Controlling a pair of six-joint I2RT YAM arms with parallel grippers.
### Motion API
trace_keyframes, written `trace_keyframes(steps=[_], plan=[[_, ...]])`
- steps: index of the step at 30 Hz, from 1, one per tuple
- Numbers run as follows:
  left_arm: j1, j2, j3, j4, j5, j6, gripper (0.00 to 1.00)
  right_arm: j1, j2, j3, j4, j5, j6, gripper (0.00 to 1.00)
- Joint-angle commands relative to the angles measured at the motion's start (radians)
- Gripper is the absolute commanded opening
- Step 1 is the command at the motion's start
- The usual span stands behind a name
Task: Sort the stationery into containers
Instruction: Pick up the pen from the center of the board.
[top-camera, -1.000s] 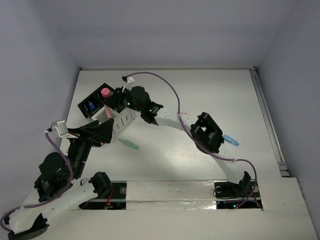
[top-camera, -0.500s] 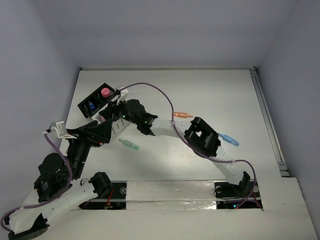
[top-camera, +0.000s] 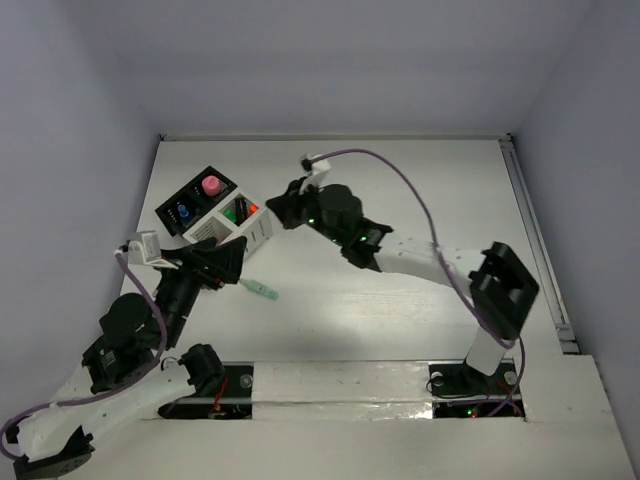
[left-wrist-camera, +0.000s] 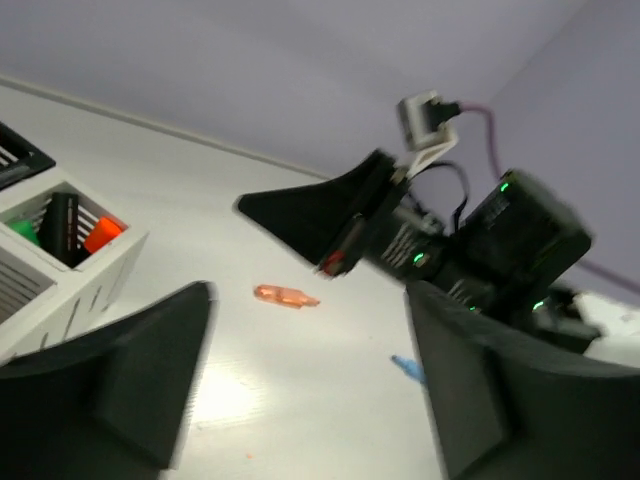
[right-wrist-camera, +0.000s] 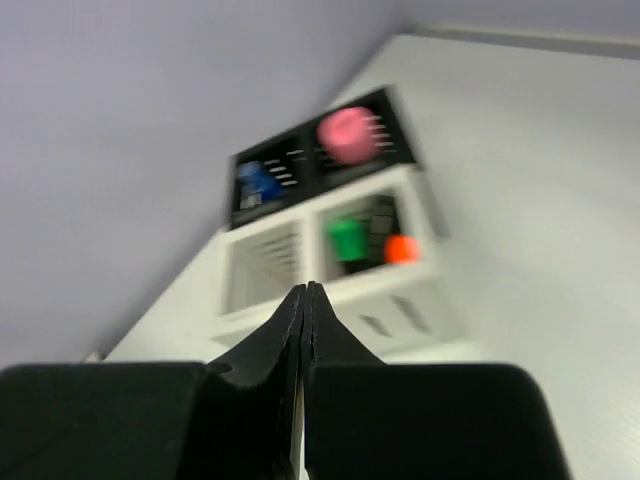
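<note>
The joined containers stand at the table's back left: a black box (top-camera: 193, 205) holding a pink cap (right-wrist-camera: 347, 135) and a blue cap (right-wrist-camera: 258, 182), and a white slatted box (top-camera: 245, 228) with green, black and orange-red stationery in one compartment. My right gripper (top-camera: 275, 202) is shut and empty, just right of the white box (right-wrist-camera: 330, 275), with its tips (right-wrist-camera: 305, 290) pointing at it. My left gripper (top-camera: 238, 265) is open and empty, below the white box. A mint green marker (top-camera: 262, 290) lies just beside its fingertips. An orange marker (left-wrist-camera: 285, 296) and a blue marker (left-wrist-camera: 405, 368) lie on the table.
The right arm stretches across the middle of the table, its elbow (top-camera: 505, 285) at the right, and hides the orange and blue markers in the top view. A purple cable loops above it. The walls stand close at the left and back.
My right gripper has drawn back to the right from over the white box and shut; its elbow swung right. The left gripper shifted slightly right and narrowed a little.
</note>
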Motion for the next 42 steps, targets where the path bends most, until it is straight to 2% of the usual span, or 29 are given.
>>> trace_keyframes(steps=[1, 5, 8, 10, 11, 12, 13, 14, 16, 17, 18, 20, 28, 37, 42], plan=[[-0.005, 0.107, -0.042, 0.131, 0.127, 0.010, 0.70, -0.154, -0.153, -0.174, -0.232, 0.101, 0.085, 0.00], [-0.005, 0.202, -0.104, 0.255, 0.224, -0.016, 0.25, -0.304, -0.274, -0.335, -0.392, 0.048, 0.104, 0.00], [-0.005, 0.279, -0.153, 0.334, 0.283, -0.031, 0.13, -0.394, -0.290, -0.365, -0.516, 0.034, 0.070, 0.02], [-0.005, 0.314, -0.173, 0.400, 0.305, -0.042, 0.11, -0.428, -0.278, -0.363, -0.558, -0.027, 0.008, 0.11], [-0.005, 0.346, -0.188, 0.429, 0.320, -0.047, 0.11, -0.441, -0.253, -0.353, -0.564, -0.061, -0.026, 0.21], [-0.005, 0.362, -0.193, 0.438, 0.328, -0.053, 0.11, -0.441, -0.242, -0.328, -0.555, -0.087, -0.130, 0.26], [-0.005, 0.373, -0.197, 0.446, 0.334, -0.059, 0.11, -0.441, -0.227, -0.313, -0.550, -0.183, -0.194, 0.33], [-0.005, 0.389, -0.207, 0.452, 0.348, -0.062, 0.11, -0.441, -0.192, -0.290, -0.558, -0.213, -0.248, 0.42], [-0.005, 0.396, -0.217, 0.460, 0.359, -0.073, 0.11, -0.441, -0.150, -0.200, -0.610, -0.195, -0.368, 0.48], [-0.005, 0.391, -0.230, 0.460, 0.365, -0.076, 0.11, -0.441, -0.109, -0.172, -0.621, -0.210, -0.415, 0.58], [-0.005, 0.388, -0.234, 0.460, 0.365, -0.080, 0.11, -0.441, -0.089, -0.143, -0.646, -0.224, -0.504, 0.63], [-0.005, 0.368, -0.254, 0.460, 0.365, -0.088, 0.12, -0.441, -0.043, -0.052, -0.680, -0.221, -0.560, 0.70], [-0.005, 0.325, -0.262, 0.416, 0.344, -0.079, 0.13, -0.450, 0.233, 0.252, -0.990, -0.169, -0.776, 0.73], [-0.005, 0.340, -0.256, 0.405, 0.327, -0.062, 0.15, -0.450, 0.322, 0.434, -1.151, -0.299, -0.879, 0.73], [-0.005, 0.350, -0.254, 0.412, 0.322, -0.059, 0.16, -0.450, 0.393, 0.490, -1.217, -0.315, -0.893, 0.72]])
